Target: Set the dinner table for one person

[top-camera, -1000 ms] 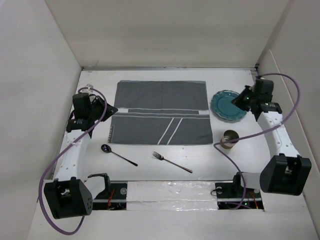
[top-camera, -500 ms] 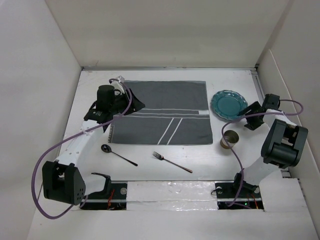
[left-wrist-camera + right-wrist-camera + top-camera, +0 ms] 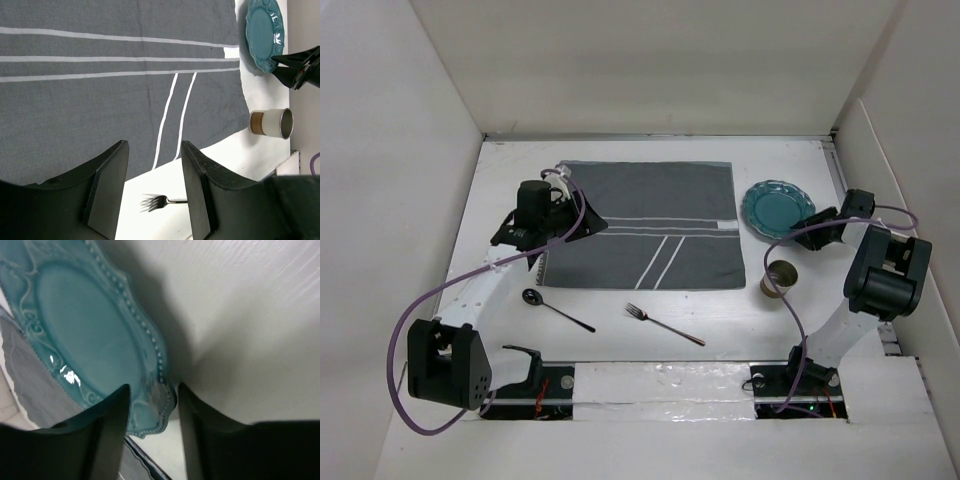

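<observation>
The dinner table (image 3: pixel 720 320) carries a dark grey striped placemat (image 3: pixel 640 225) at its middle. My left gripper (image 3: pixel 590 224) hovers over the mat's left part (image 3: pixel 100 100), open (image 3: pixel 154 155) with nothing between its fingers. A teal plate (image 3: pixel 775 210) lies to the right of the mat. My right gripper (image 3: pixel 808 223) is low at the plate's right edge. In the right wrist view it stands open (image 3: pixel 152 412) with the plate's beaded rim (image 3: pixel 160 395) in the gap. A fork (image 3: pixel 663 324) and a spoon (image 3: pixel 555 309) lie in front of the mat. A cup (image 3: pixel 780 278) stands just off the mat's right edge.
White walls close in the table on the left, back and right. The right arm's elbow (image 3: pixel 888 270) is folded near the right wall. A purple cable (image 3: pixel 440 300) loops along the left arm. The arm bases sit at the near edge.
My left gripper moved from beside the mat's left edge onto the mat and opened. My right arm folded down, bringing its gripper to the plate's right rim, jaws opened then narrowed.
</observation>
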### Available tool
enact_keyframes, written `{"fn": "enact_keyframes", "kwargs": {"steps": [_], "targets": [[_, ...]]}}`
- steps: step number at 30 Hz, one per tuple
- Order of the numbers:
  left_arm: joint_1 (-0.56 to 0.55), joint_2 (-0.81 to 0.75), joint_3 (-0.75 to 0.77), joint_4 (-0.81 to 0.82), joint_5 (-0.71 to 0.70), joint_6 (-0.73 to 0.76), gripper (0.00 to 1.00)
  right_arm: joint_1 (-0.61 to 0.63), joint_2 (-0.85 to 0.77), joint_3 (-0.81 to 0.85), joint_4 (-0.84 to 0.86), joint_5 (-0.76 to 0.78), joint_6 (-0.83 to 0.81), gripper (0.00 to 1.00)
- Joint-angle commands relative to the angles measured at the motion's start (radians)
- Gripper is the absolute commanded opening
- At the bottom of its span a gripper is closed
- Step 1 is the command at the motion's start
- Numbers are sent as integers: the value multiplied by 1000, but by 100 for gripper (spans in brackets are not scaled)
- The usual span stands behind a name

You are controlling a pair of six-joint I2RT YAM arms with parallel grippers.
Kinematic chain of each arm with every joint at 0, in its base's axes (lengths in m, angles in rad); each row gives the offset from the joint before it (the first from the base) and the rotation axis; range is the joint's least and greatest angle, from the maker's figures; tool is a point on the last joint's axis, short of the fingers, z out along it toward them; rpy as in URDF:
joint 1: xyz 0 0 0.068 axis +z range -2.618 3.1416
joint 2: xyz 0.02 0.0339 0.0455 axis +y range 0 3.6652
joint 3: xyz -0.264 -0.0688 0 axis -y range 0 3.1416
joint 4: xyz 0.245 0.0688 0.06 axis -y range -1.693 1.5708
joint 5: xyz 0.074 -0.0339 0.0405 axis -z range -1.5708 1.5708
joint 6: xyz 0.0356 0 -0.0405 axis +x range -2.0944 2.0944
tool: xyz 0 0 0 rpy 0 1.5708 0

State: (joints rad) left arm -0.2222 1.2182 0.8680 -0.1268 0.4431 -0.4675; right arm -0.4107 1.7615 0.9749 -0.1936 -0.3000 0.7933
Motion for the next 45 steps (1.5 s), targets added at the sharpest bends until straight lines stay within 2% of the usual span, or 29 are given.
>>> {"fn": "enact_keyframes", "kwargs": {"steps": [1, 3, 6, 7, 10, 15, 16, 19, 25, 27, 28, 32, 36, 40, 45], "targets": [[3, -3, 52, 32, -4, 4, 43, 12, 24, 18, 13, 15, 66, 44], [3, 1, 69, 32, -10, 1, 43, 12, 42, 27, 17, 0, 90, 41], [3, 4, 81, 39, -23, -6, 43, 12, 75, 57, 6, -22, 124, 27], [3, 7, 88, 36, -26, -8, 43, 12, 87, 59, 16, -24, 132, 18], [3, 14, 118, 13, -37, -3, 43, 12, 63, 51, 49, -28, 149, 0], [3, 9, 173, -7, -61, 6, 45, 3, -80, 42, 170, -36, 167, 0], [3, 17, 184, -14, -61, 4, 46, 3, -105, 47, 253, -53, 173, 0], [3, 26, 242, -26, -70, 6, 48, 3, -186, 71, 383, -134, 196, 0], [3, 41, 350, -48, -72, 1, 51, 67, -243, 145, 493, -316, 221, 0], [3, 34, 370, -56, -92, 1, 51, 169, -244, 151, 490, -378, 195, 0], [3, 32, 370, -57, -92, 1, 51, 170, -244, 151, 491, -378, 195, 0], [12, 6, 344, -66, -90, -10, 51, 341, -221, 127, 557, -429, 240, 0], [21, -32, 298, -69, -95, -11, 52, 554, -152, 133, 634, -438, 270, 0], [43, -65, 266, -102, -95, 3, 52, 663, -47, 212, 611, -438, 253, 0], [43, -103, 236, -138, -124, 30, 52, 723, 82, 318, 553, -422, 222, 0]]}}
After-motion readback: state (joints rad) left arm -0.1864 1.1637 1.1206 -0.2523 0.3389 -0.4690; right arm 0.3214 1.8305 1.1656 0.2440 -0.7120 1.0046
